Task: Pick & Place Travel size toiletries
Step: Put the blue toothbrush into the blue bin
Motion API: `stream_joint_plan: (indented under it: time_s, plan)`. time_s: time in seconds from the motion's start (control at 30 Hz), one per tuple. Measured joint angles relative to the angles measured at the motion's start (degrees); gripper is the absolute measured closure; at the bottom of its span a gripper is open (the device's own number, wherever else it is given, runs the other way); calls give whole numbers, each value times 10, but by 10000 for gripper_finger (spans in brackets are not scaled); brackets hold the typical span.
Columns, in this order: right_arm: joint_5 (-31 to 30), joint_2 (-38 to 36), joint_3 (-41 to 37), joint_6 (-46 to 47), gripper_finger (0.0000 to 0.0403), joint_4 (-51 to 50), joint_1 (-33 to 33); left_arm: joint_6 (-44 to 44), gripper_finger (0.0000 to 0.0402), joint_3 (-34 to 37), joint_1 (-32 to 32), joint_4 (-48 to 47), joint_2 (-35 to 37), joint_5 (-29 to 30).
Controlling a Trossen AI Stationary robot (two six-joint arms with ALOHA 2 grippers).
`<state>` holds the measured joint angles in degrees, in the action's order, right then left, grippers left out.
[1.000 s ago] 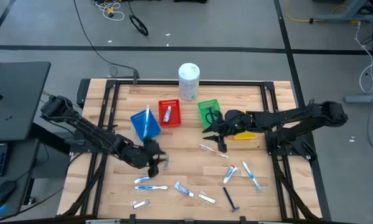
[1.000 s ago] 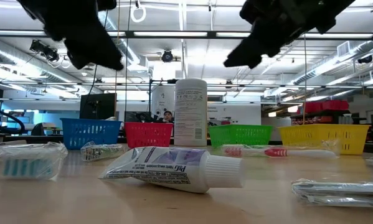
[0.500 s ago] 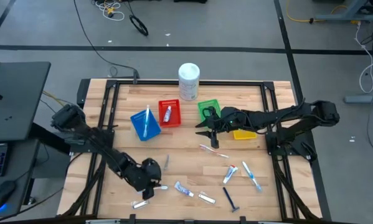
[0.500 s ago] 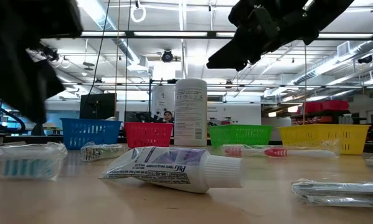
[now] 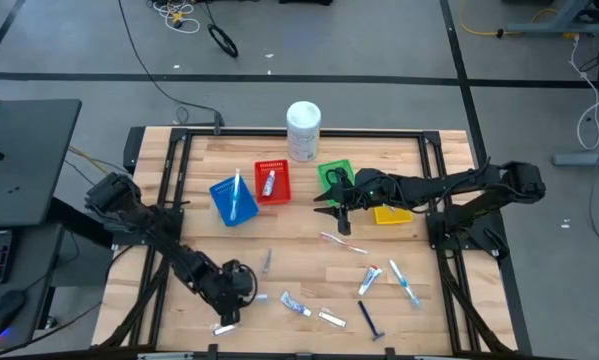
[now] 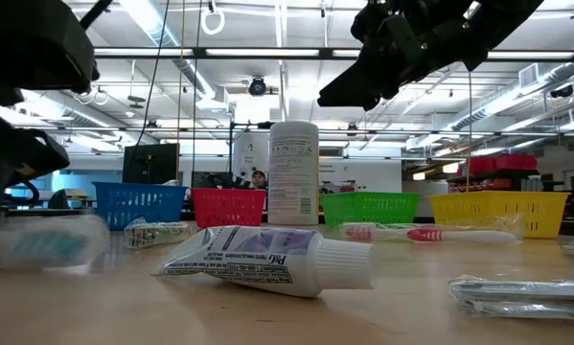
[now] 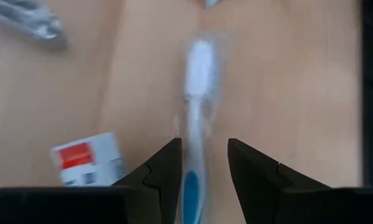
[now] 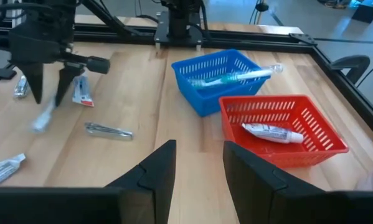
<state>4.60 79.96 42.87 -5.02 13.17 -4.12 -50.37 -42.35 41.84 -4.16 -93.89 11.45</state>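
Blue-white toothbrush (image 7: pixel 195 118): wrapped, lying flat near the tabletop's (image 5: pixel 309 250) front-left edge, straddled by the left gripper (image 7: pixel 203 163). Fingers apart on either side of the handle, not yet clamped. Judged light, stiff, slippery in its film; best taken mid-handle, across the narrow width. Red-labelled sachet (image 7: pixel 86 163) just beside. Left wrist view alone shows handle between the fingers; high view gives only the gripper hiding it. Right gripper (image 5: pixel 336 208) hovering beside the green basket (image 5: pixel 336 178), fingers apart, empty. Right wrist view shows contents of blue basket (image 8: pixel 217 78) and red basket (image 8: pixel 279 127).
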Motion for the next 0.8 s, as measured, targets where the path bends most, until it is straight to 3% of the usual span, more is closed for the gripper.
stream_joint_plan:
  time_s: [0.3,0.63,0.8]
  plan:
    - [0,0,0,12,260,0,0,53,283,0,0,0,0,20]
    - [0,0,0,17,260,-1,0,62,385,0,-8,-11,0,29]
    - [0,0,0,18,260,-1,0,52,394,0,-8,-10,0,38]
